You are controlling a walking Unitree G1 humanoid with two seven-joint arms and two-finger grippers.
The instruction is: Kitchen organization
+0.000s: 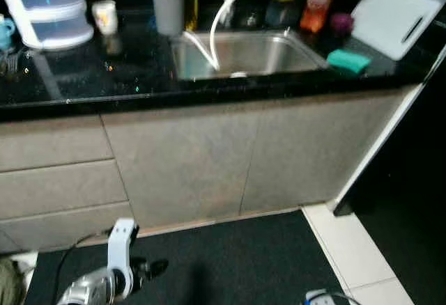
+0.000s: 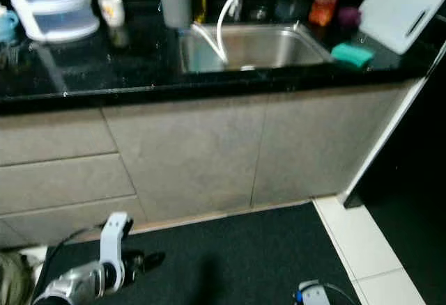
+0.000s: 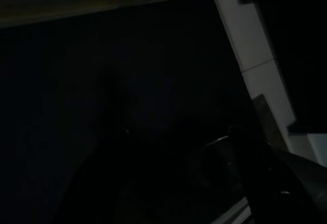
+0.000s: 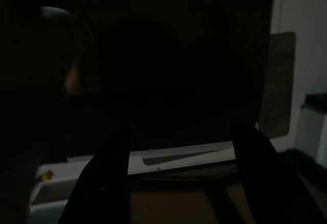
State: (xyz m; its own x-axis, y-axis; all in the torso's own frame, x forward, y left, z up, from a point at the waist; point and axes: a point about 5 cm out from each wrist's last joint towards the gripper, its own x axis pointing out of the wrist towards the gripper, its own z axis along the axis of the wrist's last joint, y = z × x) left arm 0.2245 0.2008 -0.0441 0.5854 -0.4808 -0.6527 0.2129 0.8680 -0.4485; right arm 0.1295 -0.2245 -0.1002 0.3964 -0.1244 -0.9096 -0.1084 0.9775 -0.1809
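Nearest, the left claw (image 1: 155, 268) hangs low over a dark floor mat (image 1: 230, 263); whether its fingers are parted cannot be told, and it holds nothing visible. The right claw (image 4: 181, 178) shows in its dim wrist view with 2 fingers spread wide and nothing between them. White floor tiles (image 1: 352, 249) border the mat on the right. Beyond stand grey cabinet doors (image 1: 209, 159) and drawers (image 1: 52, 180). Above runs the black worktop (image 1: 104, 75) with a steel sink (image 1: 244, 54), a white faucet hose (image 1: 230, 5), a teal sponge (image 1: 348, 60), a white cutting board (image 1: 397, 16), a cup (image 1: 104, 16) and a white plastic container (image 1: 49, 5).
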